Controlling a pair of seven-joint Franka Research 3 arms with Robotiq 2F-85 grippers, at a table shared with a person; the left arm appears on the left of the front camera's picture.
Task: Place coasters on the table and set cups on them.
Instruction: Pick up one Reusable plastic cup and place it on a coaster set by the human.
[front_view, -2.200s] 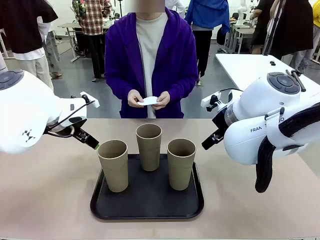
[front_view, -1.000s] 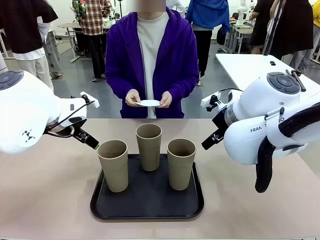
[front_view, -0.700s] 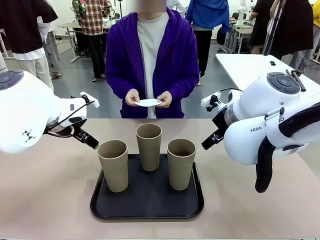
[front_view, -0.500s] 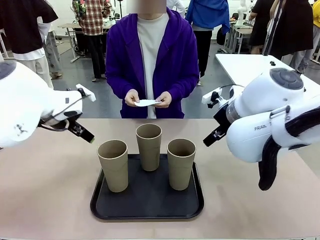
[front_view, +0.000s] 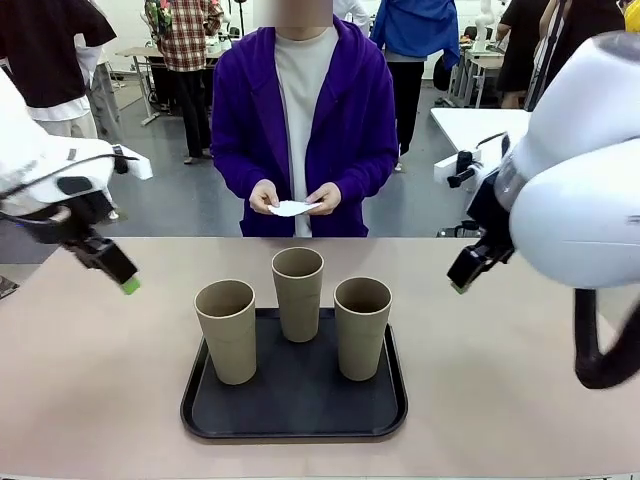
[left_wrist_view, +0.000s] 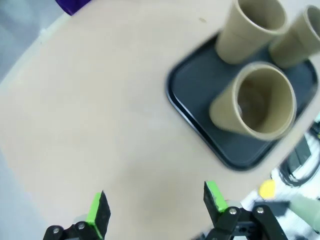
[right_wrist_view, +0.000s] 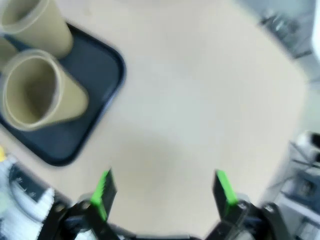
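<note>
Tan cups (front_view: 299, 292): all three on the black tray (front_view: 296, 415), between my left fingers (front_view: 118, 275) and right fingers (front_view: 468, 268), both spread wide, empty. White coasters (front_view: 293, 208) beyond them, in the person's hands (front_view: 266, 197); none on the surface (front_view: 90, 380). Nothing placed yet.

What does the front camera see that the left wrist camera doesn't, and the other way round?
Front view: a person across the table holding a white coaster in both hands, and the open right gripper. Left wrist view: a look down into the nearest cup, and a blurred yellow thing past the table's edge. Both: three tan cups on the black tray, the beige table, the open, empty left gripper.
</note>
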